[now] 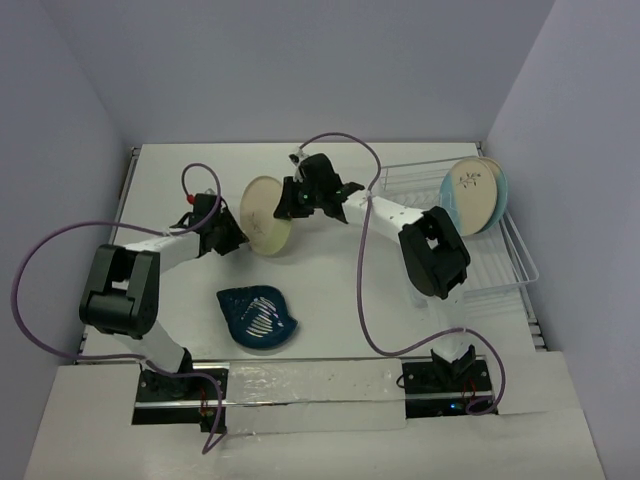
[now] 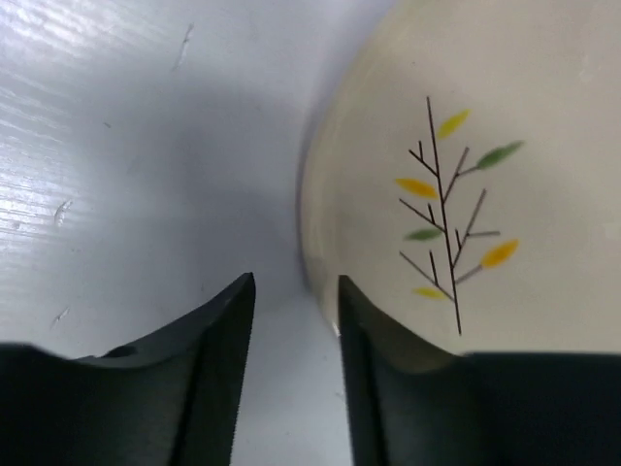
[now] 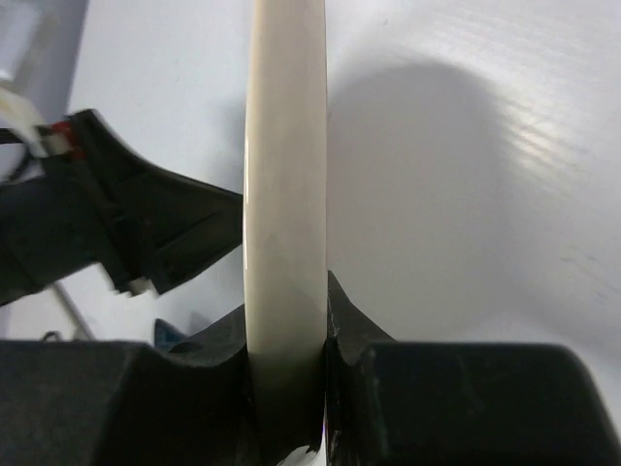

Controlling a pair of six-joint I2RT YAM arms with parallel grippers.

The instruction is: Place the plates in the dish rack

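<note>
A cream plate (image 1: 265, 215) with a thin dark sprig (image 2: 446, 223) stands on edge above the middle of the table. My right gripper (image 1: 289, 205) is shut on its rim; in the right wrist view the plate's edge (image 3: 286, 175) runs straight between the fingers of the right gripper (image 3: 286, 320). My left gripper (image 1: 231, 240) is open at the plate's other side. In its wrist view the left gripper (image 2: 296, 291) has bare table between the jaws, and the plate lies just right of the gap. The wire dish rack (image 1: 495, 268) at right holds two cream-and-blue plates (image 1: 470, 195) upright.
A dark teal leaf-shaped dish (image 1: 258, 318) lies flat on the table in front of the held plate, near the left arm's elbow (image 1: 122, 290). Purple cables (image 1: 362, 300) loop over the table beside both arms. Walls close in the table at left, back and right.
</note>
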